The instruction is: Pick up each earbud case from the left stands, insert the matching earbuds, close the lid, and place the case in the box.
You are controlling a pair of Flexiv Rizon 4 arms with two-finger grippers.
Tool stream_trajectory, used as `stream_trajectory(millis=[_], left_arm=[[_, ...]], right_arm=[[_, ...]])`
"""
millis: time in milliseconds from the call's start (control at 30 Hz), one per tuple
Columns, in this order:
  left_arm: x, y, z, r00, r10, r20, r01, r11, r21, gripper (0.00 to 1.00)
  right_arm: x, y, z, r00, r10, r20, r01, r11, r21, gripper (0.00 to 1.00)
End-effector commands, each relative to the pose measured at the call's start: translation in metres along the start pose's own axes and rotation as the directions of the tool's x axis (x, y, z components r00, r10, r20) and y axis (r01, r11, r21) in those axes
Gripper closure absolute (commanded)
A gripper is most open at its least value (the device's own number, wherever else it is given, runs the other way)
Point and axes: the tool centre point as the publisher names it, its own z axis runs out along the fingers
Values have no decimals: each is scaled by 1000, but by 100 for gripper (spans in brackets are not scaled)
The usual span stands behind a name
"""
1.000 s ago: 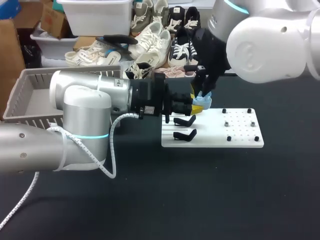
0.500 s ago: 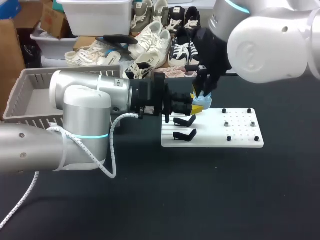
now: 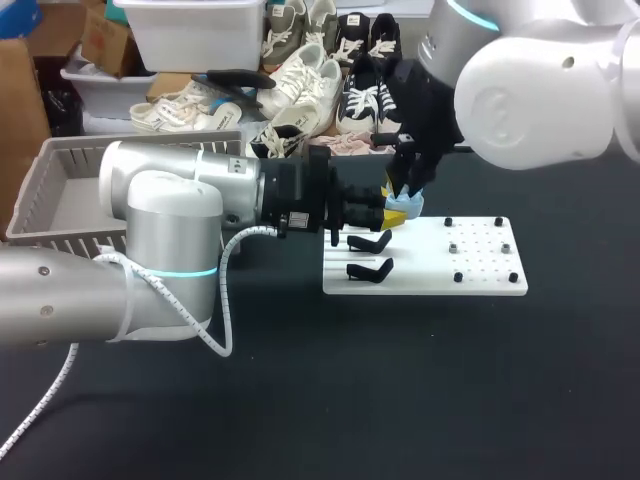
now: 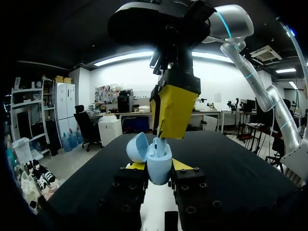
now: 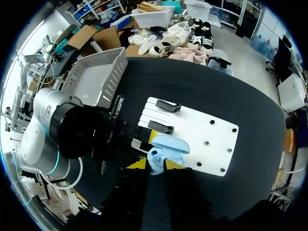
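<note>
A light blue earbud case point(image 4: 159, 163) with its lid point(image 4: 138, 147) swung open is upright between the yellow tips of my left gripper point(image 4: 159, 167), which is shut on it above the white plate's far left corner. My right gripper point(image 4: 169, 126) comes down from above, its yellow fingers point(image 4: 174, 108) shut on a small pale earbud point(image 4: 156, 140) that reaches into the open case. Seen from the right wrist, the open case point(image 5: 167, 146) lies just ahead of my right gripper point(image 5: 155, 165). From the head camera, the case point(image 3: 409, 204) shows between both grippers.
The white plate point(image 3: 485, 270) carries two black stands point(image 3: 370, 243) point(image 3: 370, 269) on its left and small pegs on its right. A grey basket point(image 3: 60, 200) sits at the far left, behind my left arm. Dark tabletop lies in front of the plate.
</note>
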Motion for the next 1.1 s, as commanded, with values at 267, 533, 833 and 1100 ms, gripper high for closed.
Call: stream_trajectory(millis=[267, 533, 833, 1100], left_arm=[[0, 0, 0, 1000, 1, 2, -1, 1000, -2, 100], [0, 0, 0, 1000, 1, 2, -1, 1000, -2, 100], [0, 0, 0, 1000, 1, 2, -1, 1000, -2, 100], [0, 0, 0, 1000, 1, 2, -1, 1000, -2, 100]], right_arm=[[-2, 1, 2, 1000, 0, 3, 0, 1000, 3, 100], [-4, 1, 1, 1000, 0, 5, 0, 1000, 4, 100], [-6, 1, -1, 1000, -2, 10, 2, 1000, 7, 100], [-6, 2, -1, 1000, -3, 12, 2, 1000, 7, 100]])
